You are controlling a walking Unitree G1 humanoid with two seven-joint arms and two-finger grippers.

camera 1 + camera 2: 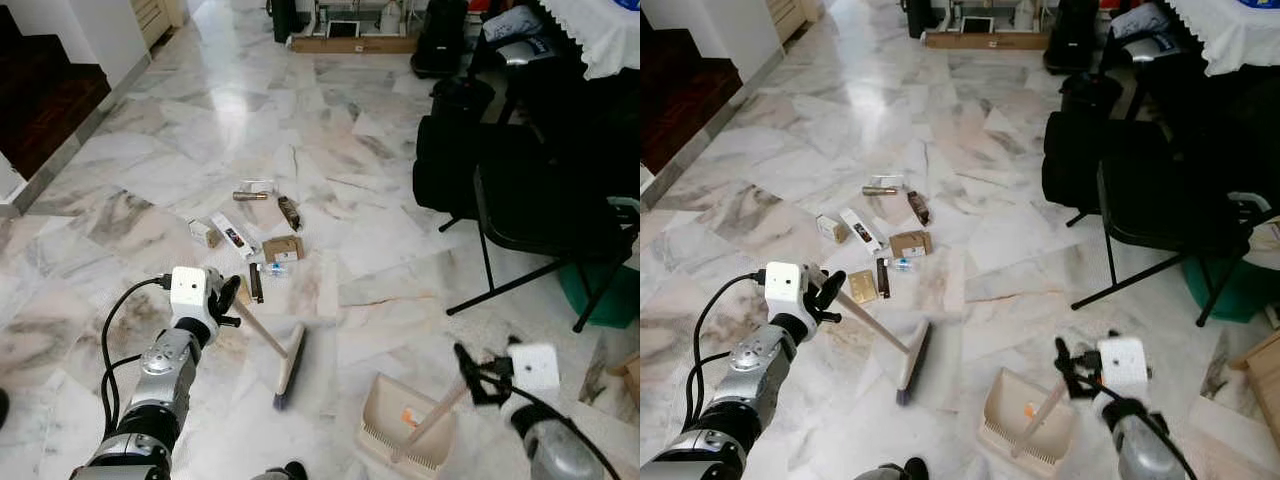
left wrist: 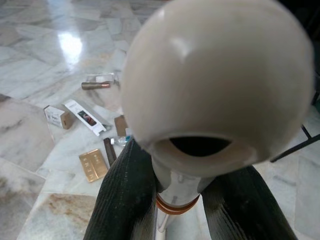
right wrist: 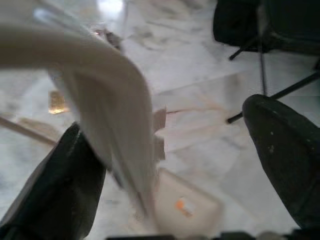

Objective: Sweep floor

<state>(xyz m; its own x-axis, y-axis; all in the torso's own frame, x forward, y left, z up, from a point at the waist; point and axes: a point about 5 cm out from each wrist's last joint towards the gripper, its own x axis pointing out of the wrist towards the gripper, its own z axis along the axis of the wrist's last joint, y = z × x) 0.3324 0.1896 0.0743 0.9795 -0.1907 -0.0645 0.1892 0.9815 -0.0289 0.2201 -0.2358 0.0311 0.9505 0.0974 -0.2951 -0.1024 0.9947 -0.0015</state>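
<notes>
Litter [image 1: 250, 240] on marble floor [image 1: 330, 130]

You've got a glossy marble floor [image 1: 300, 110] w/ light glare up top. Dark stairs [image 1: 40, 100] sit far left. Black folding chair [image 1: 540, 230] is on the right, white lace tablecloth [image 1: 600, 35] in the top-right corner, green bin [image 1: 605, 295] beside the chair.

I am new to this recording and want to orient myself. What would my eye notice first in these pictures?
First, the scatter of small boxes and litter on the marble floor. Nearer the robot, the left gripper holds a broom, its head on the floor, and the right gripper is open by the handle of a cream dustpan. Black chairs stand on the right.
</notes>
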